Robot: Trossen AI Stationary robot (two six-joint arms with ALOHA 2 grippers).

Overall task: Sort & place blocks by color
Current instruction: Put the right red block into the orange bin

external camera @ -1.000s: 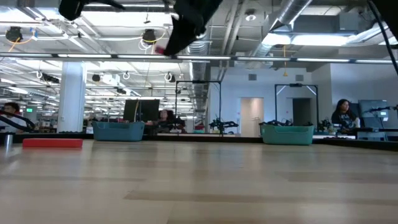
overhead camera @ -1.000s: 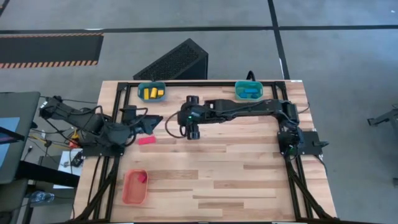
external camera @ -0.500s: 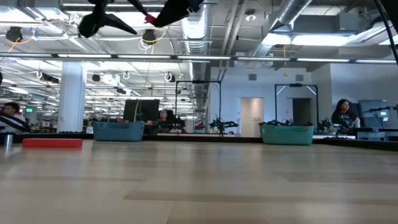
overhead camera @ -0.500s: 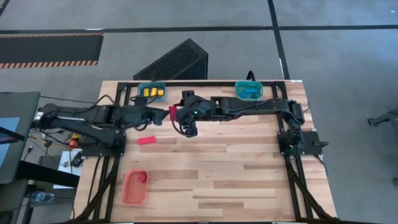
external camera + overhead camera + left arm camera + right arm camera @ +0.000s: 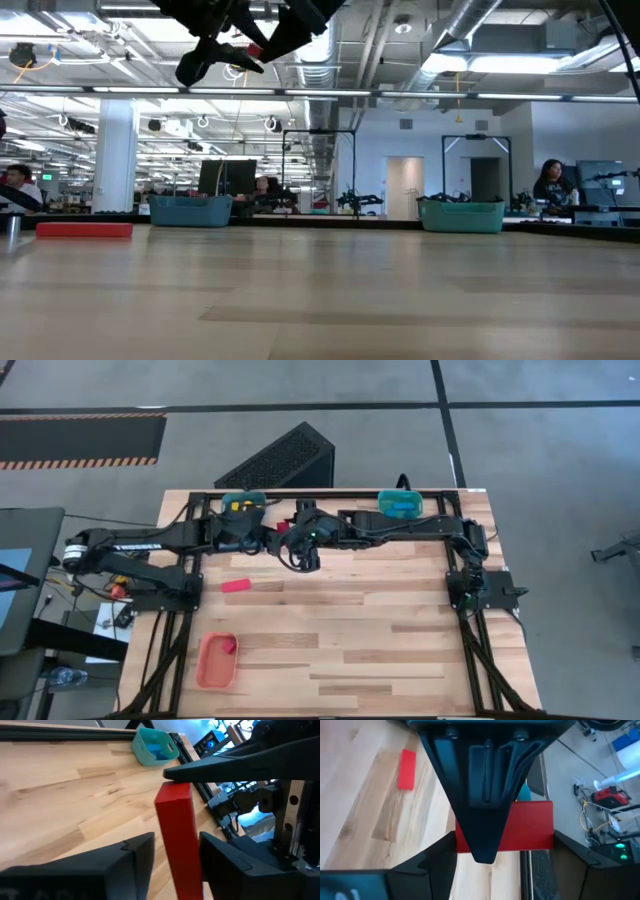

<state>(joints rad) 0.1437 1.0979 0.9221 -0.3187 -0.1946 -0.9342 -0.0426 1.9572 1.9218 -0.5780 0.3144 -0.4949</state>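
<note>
Basically a mid-air handover at about 11 o'clock on the table, near the far edge. The red bar [image 5: 176, 820] is off the wood, between the two arms.

- right gripper [image 5: 504, 847]: clamped on the bar end to end, one finger capping each end. My read: that wide hold leaves the long sides free for the other arm.
- left gripper [image 5: 176, 851]: fingers flank the bar's long sides, just beside it. Can't tell if they're actually pinching or a hair off.
- Likely reason for the pass: orange tray [image 5: 205, 670] with one red block [image 5: 232, 647] sits at 7–8 o'clock, on the left arm's side.
- Second red bar [image 5: 236, 586] lies loose on the table at 9–10 o'clock, not sorted.
- Teal tray of yellow blocks [image 5: 243, 508] at 11 o'clock, partly under the left arm; teal tray of blue blocks [image 5: 400, 506] at 1 o'clock.

View differences:
- High view: layout and trays, but the bar is just a red speck between the arms.
- Low view: only one showing the exchange is well above the table top.
- Left wrist: shows its fingers beside the bar and the right finger on the bar's end.
- Right wrist: shows the bar spanning its jaws, with a left finger crossing in front.
</note>
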